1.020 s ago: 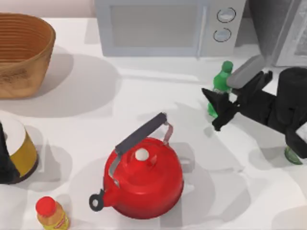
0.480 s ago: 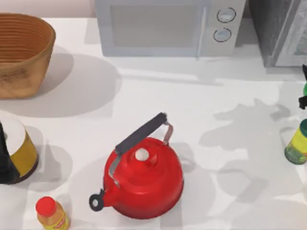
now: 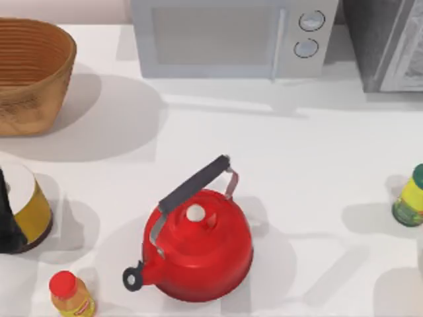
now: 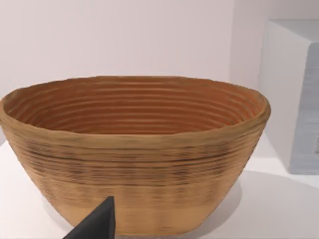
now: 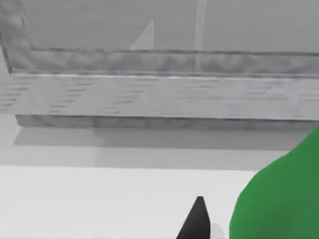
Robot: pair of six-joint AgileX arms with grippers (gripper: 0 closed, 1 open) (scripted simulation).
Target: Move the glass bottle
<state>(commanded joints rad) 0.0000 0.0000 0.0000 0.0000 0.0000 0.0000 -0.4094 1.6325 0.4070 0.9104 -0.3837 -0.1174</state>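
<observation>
White table [image 3: 317,139]: runs across the whole top view.

Pale grey microwave oven [image 3: 225,36] with two round dials: top centre of the frame, at the table's back edge.

Mottled grey cabinet-like appliance [image 3: 390,43]: upper right corner, just beside the microwave. It also shows in the right wrist view [image 5: 159,94] as a long grey base and panel.

Brown woven basket [image 3: 30,72]: upper left, upright. In the left wrist view [image 4: 134,149] its ribbed inside shows bare.

Glossy red kettle [image 3: 198,241] with a dark grey handle and white lid knob: lower centre, upright, well apart from everything else.

White-topped, yellow-sided round tin [image 3: 26,201]: left edge, with a dark shape against its left side; what that shape is cannot be told.

Short yellow-labelled jar with a green cap [image 3: 411,197]: right edge, upright.

Small orange bottle with a red cap [image 3: 69,294]: lower left corner.

Translucent green glass bottle [image 5: 281,199]: a bright green rounded mass very near the right wrist camera, with the grey appliance behind it.

Right claw [image 5: 197,221]: one black tip near the green glass bottle. Opening and hold cannot be told.

Left claw [image 4: 97,224]: one black tip in front of the basket wall. Opening cannot be told.
</observation>
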